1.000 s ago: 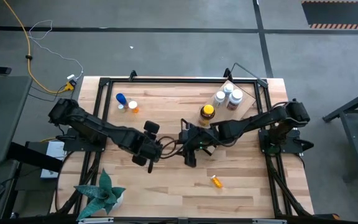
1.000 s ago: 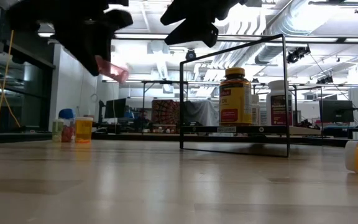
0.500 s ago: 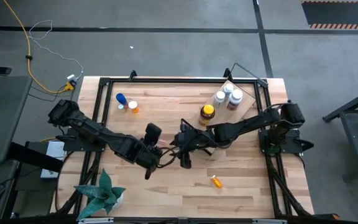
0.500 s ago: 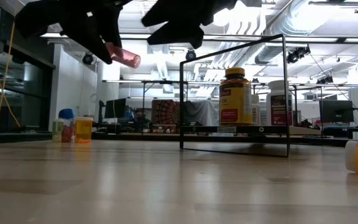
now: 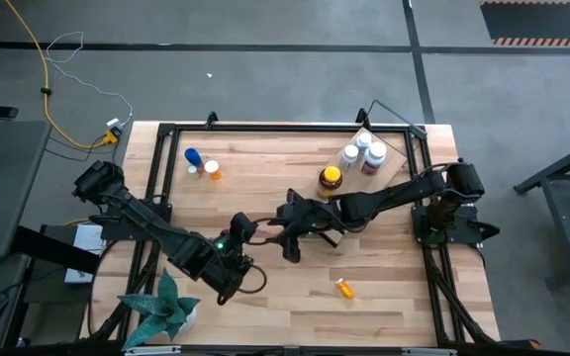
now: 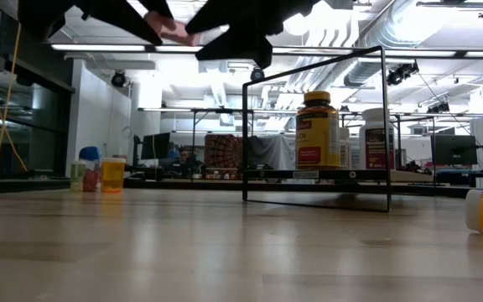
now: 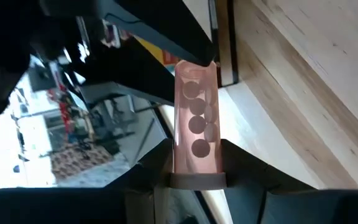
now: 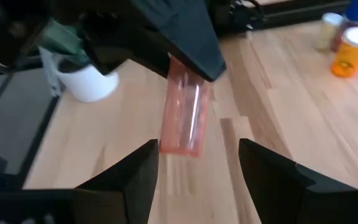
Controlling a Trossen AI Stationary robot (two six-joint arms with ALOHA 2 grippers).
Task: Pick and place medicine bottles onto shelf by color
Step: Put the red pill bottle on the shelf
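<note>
Left gripper grips a small pink see-through vial w/ round pills inside, held up in the air above mid-table; its fingers are clamped on the vial's lower end. Right gripper sits just opposite, jaws spread, and the vial's free end points into the gap but is not yet pinched in the right wrist view. This looks like a hand-over from left arm to right arm, not finished.

Progress, approx.: the shelf at the far right corner already carries the amber bottle w/ yellow cap and three white bottles. Still off the shelf: the blue bottle, a small clear one and a small orange one near the far left side, and another orange bottle lying on its side near the front. So roughly half is done; the vial plus four bottles remain.
</note>
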